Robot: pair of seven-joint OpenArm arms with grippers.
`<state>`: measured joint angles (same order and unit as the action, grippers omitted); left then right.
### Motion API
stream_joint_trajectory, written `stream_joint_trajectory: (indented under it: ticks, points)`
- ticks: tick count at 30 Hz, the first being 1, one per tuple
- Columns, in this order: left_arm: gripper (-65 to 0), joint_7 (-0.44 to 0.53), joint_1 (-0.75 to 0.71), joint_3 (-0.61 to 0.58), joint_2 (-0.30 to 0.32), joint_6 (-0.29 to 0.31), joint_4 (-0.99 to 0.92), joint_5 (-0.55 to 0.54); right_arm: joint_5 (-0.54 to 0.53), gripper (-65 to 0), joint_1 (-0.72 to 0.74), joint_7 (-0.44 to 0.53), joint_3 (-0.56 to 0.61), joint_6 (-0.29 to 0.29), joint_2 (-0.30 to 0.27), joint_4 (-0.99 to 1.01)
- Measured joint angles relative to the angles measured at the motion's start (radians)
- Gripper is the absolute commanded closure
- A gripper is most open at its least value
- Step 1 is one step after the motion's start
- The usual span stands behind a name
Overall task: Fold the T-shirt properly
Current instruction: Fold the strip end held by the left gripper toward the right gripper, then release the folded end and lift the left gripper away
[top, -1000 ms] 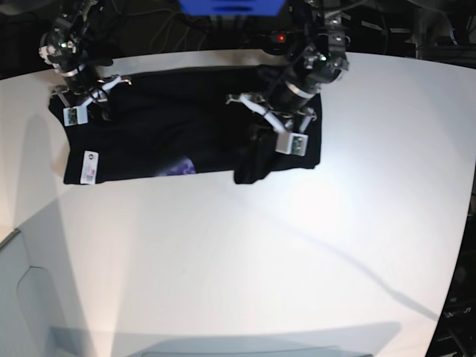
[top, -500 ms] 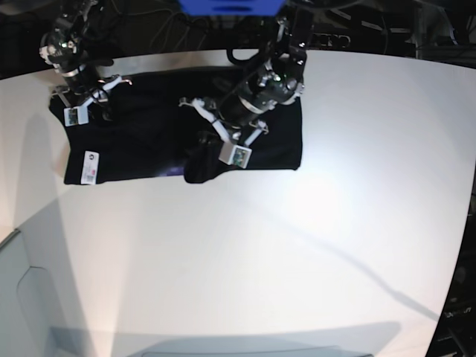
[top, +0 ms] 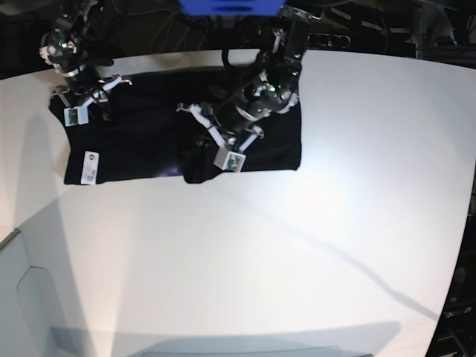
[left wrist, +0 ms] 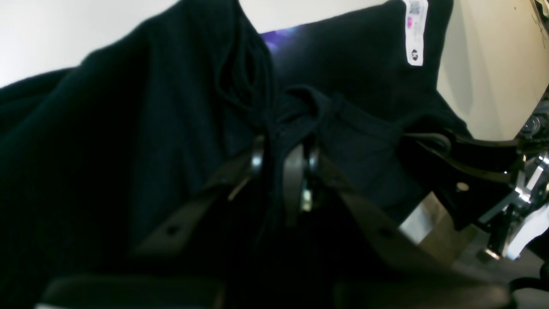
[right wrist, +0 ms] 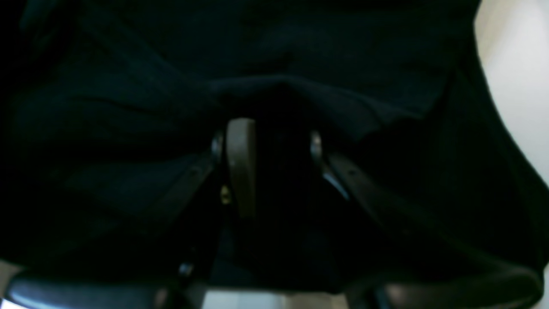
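The black T-shirt point(top: 141, 126) lies spread along the far side of the white table point(top: 245, 260). Its white label point(top: 91, 165) sits at the near left corner, and a bit of purple print point(top: 175, 171) peeks out at the near edge. My left gripper point(top: 212, 149) hovers over the shirt's middle, shut on a lifted fold of black cloth point(left wrist: 300, 111) that hangs in a bunch. Between its fingers point(left wrist: 257, 159) the cloth is pinched tight. My right gripper point(top: 78, 104) hovers over the shirt's far left corner, its fingers point(right wrist: 240, 163) set around a dark ridge of cloth point(right wrist: 279, 86).
A blue object point(top: 230, 6) and dark cabling stand behind the table's far edge. A grey panel point(top: 30, 312) is at the near left corner. Bare white table stretches in front of and to the right of the shirt.
My left gripper has carried the shirt's right part leftward over the middle, and the shirt's right edge has drawn in. The right gripper has stayed put.
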<state>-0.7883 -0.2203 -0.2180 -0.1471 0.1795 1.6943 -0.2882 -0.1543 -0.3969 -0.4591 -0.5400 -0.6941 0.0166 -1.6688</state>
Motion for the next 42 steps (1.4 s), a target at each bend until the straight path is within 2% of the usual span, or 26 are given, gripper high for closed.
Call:
stream_joint_trajectory:
  ticks: [2, 4, 6, 9, 12, 14, 18, 22, 29, 37, 42]
  points:
    - [-14.2, -0.001, 0.0, -0.02, 0.003, 0.0, 0.002, 0.001, 0.0, -17.3, 0.0, 0.0, 0.0, 0.0, 0.0, 0.0]
    - [-25.9, -0.001, 0.0, -0.049, 0.002, 0.0, 0.008, 0.0, 0.0, -17.3, 0.0, 0.0, 0.0, 0.0, 0.0, 0.0]
    - [-32.9, 0.003, 0.003, -0.09, 0.005, 0.002, 0.009, 0.0, 0.0, -17.3, 0.0, 0.0, 0.0, 0.0, 0.0, 0.0]
    - [-33.2, 0.0, 0.008, -0.136, 0.033, 0.005, 0.058, -0.006, 0.0, -17.3, 0.0, 0.0, 0.0, 0.0, 0.0, 0.0]
    - [-33.2, 0.053, 0.011, -0.129, 0.04, 0.0, 0.148, -0.004, 0.0, -17.3, 0.0, 0.0, 0.0, 0.0, 0.0, 0.0]
    - [-33.2, 0.062, 0.007, -0.124, 0.066, 0.003, 0.187, -0.011, 0.0, -17.3, 0.0, 0.0, 0.0, 0.0, 0.0, 0.0]
    - [-33.2, 0.037, -0.053, -0.053, 0.148, 0.004, 0.255, -0.007, 0.0, -17.3, 0.001, 0.0, 0.0, 0.0, 0.0, 0.0]
    - [-33.2, 0.056, -0.061, 0.028, 0.198, 0.0, 0.272, -0.004, 0.0, -17.4, 0.0, -0.002, 0.0, 0.0, 0.0, 0.0]
    - [-33.2, 0.045, -0.068, 0.024, 0.214, 0.0, 0.272, -0.005, 0.0, -17.4, 0.008, -0.005, 0.0, 0.0, 0.0, 0.0]
    - [-33.2, 0.039, 0.002, -0.212, 0.203, 0.008, 0.088, 0.0, 0.0, -17.4, 0.009, -0.007, 0.0, 0.0, 0.0, 0.0]
    - [-33.2, 0.035, 0.066, -0.301, 0.241, 0.006, 0.064, 0.01, 0.0, -17.4, 0.011, -0.01, 0.0, 0.0, 0.0, 0.0]
